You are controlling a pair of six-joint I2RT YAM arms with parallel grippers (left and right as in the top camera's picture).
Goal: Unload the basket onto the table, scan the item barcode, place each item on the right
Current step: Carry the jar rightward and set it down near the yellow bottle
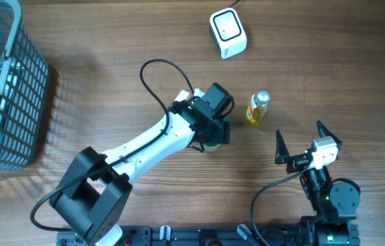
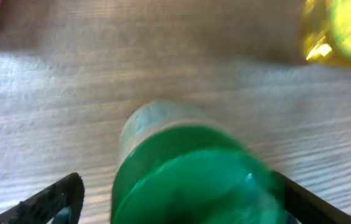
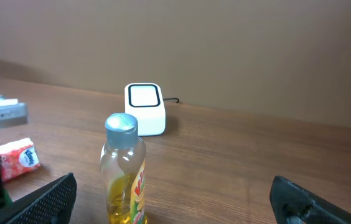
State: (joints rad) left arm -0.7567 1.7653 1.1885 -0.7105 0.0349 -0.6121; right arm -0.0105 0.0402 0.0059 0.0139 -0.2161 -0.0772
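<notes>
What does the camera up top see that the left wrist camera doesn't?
Only the overhead view shows the mesh basket at the table's left end, the white scanner, and the right gripper, which is open. Only the left wrist view shows the green item up close and blurry, between the fingers of the left gripper, with a gap on one side. Both show the yellow bottle and the wooden table. From above, the green item is only a sliver under the arm.

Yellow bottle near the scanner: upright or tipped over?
Upright. The right wrist view shows the yellow bottle standing vertical with its silver cap at the top; its base is cut off by the frame.
</notes>
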